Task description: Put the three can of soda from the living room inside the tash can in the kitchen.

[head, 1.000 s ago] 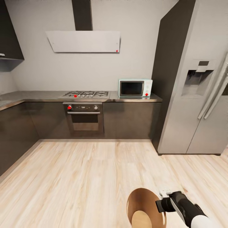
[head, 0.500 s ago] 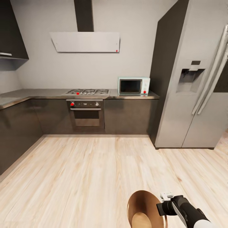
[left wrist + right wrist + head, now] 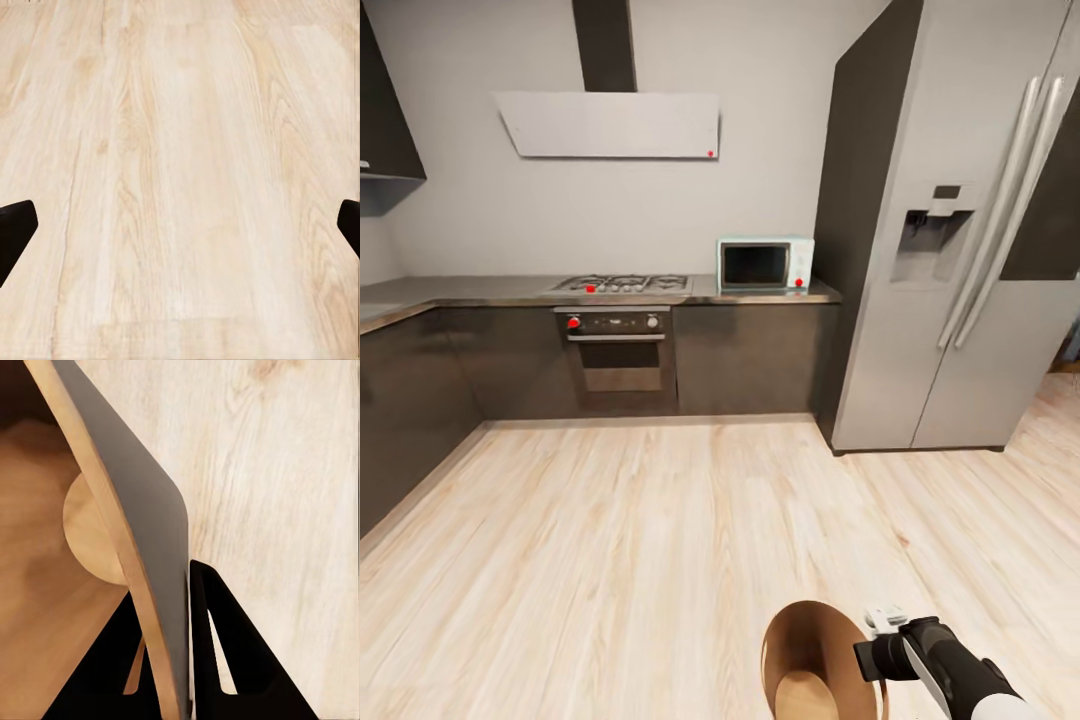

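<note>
I stood in the kitchen [image 3: 620,330], facing the dark cabinets with the gas hob [image 3: 622,284] and oven [image 3: 620,350], the pale microwave [image 3: 765,263] on the worktop to their right, the white hood [image 3: 608,124] above and the large steel fridge [image 3: 950,250] on the right side.

My right gripper [image 3: 872,640] was clamped on the rim of the tash can [image 3: 815,665], low in the head view, beside the light wood floor [image 3: 640,540]. In the right wrist view the bin's thin wall [image 3: 131,525] ran between my two dark fingers [image 3: 225,652], one inside and one outside, pressed against it. The bin was tilted so that I looked into its brown inside down to the round pale bottom [image 3: 94,536]. What I could see of the inside held no cans, though part of it was cut off by the edge of the head view.

My left gripper [image 3: 180,232] hung over bare floor with its finger tips [image 3: 15,232] spread wide to either side, holding nothing.

By my reckoning the task was barely begun. The bin was in hand and in the right room, but no orange can lay in the part of it I could see, nor anywhere in the kitchen before me. All three cans, as far as I could judge, were yet to be fetched from the living room and dropped in.
</note>
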